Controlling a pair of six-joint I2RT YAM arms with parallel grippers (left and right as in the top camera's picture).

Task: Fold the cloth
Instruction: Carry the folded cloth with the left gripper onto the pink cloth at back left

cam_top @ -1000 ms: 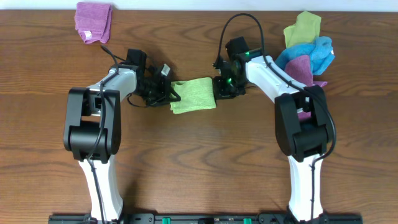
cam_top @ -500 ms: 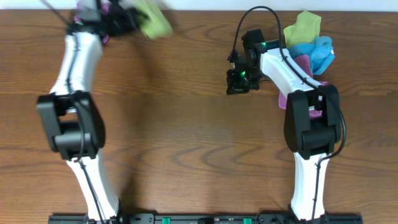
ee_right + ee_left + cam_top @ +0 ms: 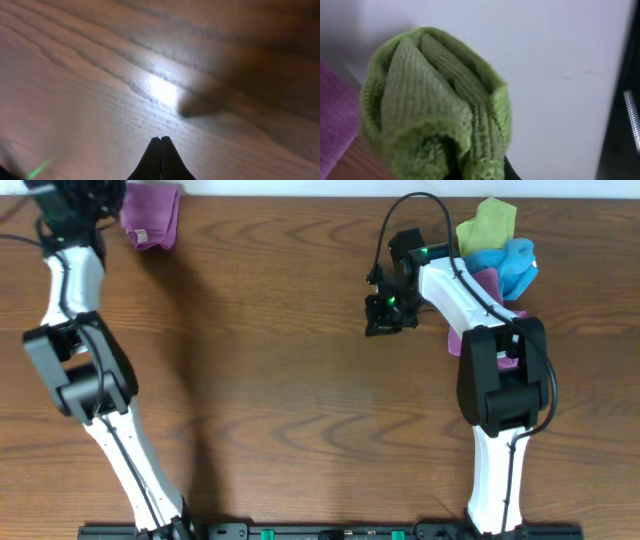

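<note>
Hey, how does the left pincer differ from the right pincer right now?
The left pincer grips the bunched lime-green cloth; the right pincer holds nothing. The left pincer is out at the far-left corner by a purple cloth; the right pincer hangs over bare table, near the coloured cloth pile. Both are shut.

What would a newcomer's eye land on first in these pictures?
The bunched lime-green cloth fills the left wrist view, pinched in the left gripper at the far left corner beside a purple cloth. The right gripper, shut and empty, hangs over the table near a cloth pile.
</note>
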